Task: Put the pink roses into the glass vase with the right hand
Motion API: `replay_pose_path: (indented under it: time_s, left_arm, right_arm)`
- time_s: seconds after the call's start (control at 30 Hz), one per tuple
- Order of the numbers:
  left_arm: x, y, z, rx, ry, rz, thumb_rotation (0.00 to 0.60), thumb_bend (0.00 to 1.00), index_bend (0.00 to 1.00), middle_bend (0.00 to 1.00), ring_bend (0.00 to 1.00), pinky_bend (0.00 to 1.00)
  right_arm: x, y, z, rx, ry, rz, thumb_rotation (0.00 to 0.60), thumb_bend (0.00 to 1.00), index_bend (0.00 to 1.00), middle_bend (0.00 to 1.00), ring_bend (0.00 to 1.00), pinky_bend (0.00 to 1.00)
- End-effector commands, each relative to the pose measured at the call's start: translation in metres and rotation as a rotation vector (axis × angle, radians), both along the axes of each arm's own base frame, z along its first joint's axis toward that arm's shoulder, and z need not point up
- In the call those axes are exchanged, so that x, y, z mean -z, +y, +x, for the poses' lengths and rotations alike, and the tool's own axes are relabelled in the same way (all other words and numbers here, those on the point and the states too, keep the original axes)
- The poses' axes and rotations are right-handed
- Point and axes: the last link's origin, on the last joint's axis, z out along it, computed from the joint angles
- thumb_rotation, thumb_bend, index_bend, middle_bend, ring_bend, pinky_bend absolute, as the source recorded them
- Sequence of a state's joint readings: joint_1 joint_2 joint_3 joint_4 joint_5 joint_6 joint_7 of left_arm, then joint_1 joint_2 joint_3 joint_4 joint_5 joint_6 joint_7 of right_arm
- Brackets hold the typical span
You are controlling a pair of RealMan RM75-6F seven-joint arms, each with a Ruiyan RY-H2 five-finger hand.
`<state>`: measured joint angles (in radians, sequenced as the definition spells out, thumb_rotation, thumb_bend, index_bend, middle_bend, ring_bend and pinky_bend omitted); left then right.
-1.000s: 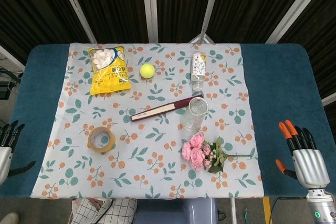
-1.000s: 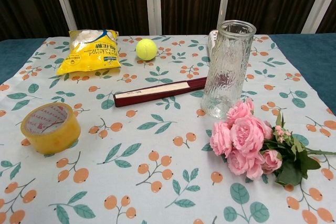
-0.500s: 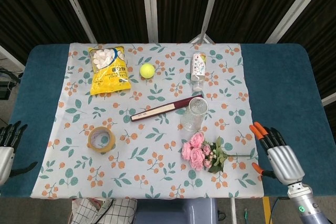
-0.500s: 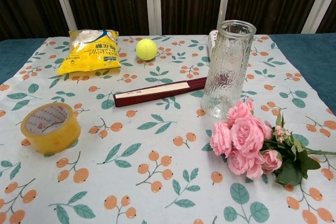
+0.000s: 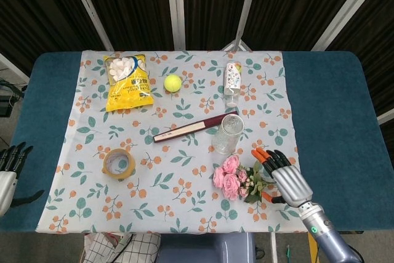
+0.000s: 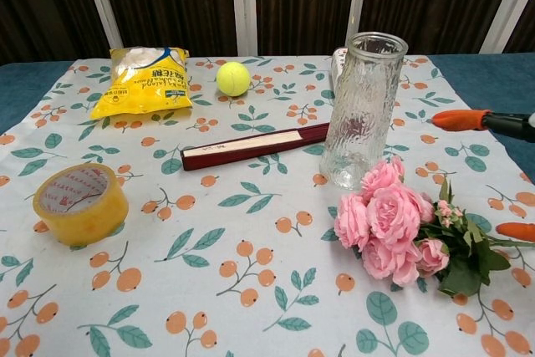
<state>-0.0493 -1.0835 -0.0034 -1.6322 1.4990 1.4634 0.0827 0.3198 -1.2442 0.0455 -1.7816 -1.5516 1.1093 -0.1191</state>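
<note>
Right hand over the stems, roses not yet taken.

My right hand [image 5: 286,177] hovers fingers spread and holding nothing, just above the stem end of the pink roses [image 5: 233,177], which lie on the tabletop [image 5: 332,103] just in front of the upright glass vase [image 5: 228,133]. The bunch looks light and soft, so I judge the heads would crush or shed if squeezed; I'd take hold low on the green stems, right of the leaves (thin, probably springy, apt to swivel in the fingers). The vase looks tall and wide-mouthed, likely easy to tip. My left hand [image 5: 7,167] hovers above the tabletop's edge, empty, fingers apart.
</note>
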Motion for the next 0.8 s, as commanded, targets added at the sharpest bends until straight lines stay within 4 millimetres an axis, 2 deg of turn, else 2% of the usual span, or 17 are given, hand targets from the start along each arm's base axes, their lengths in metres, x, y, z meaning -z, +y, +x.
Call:
replay_pose_path:
  time_s: [0.03, 0.37, 0.5, 0.67, 0.8]
  left_arm:
    - [0.000, 0.000, 0.000, -0.004, -0.010, -0.006, 0.600, 0.00, 0.00, 0.00, 0.00, 0.00]
    - [-0.002, 0.002, -0.003, -0.025, -0.036, -0.027, 0.600, 0.00, 0.00, 0.00, 0.00, 0.00]
    - [-0.003, 0.003, -0.003, -0.030, -0.046, -0.030, 0.600, 0.00, 0.00, 0.00, 0.00, 0.00]
    - [-0.004, 0.004, -0.003, -0.029, -0.050, -0.034, 0.600, 0.00, 0.00, 0.00, 0.00, 0.00]
    - [-0.004, 0.004, -0.004, -0.032, -0.055, -0.036, 0.600, 0.00, 0.00, 0.00, 0.00, 0.00]
  right_arm:
    - [0.018, -0.011, 0.007, -0.013, 0.008, 0.015, 0.600, 0.28, 0.05, 0.10, 0.07, 0.02]
    - [0.056, -0.020, 0.011, -0.002, 0.063, 0.105, 0.600, 0.28, 0.07, 0.14, 0.12, 0.03]
    - [0.067, -0.022, 0.013, 0.008, 0.064, 0.123, 0.600, 0.28, 0.15, 0.22, 0.22, 0.08]
    - [0.079, -0.025, 0.018, 0.008, 0.053, 0.125, 0.600, 0.28, 0.31, 0.37, 0.37, 0.21]
    - [0.081, -0.026, 0.021, -0.005, 0.038, 0.108, 0.600, 0.38, 0.45, 0.48, 0.49, 0.34]
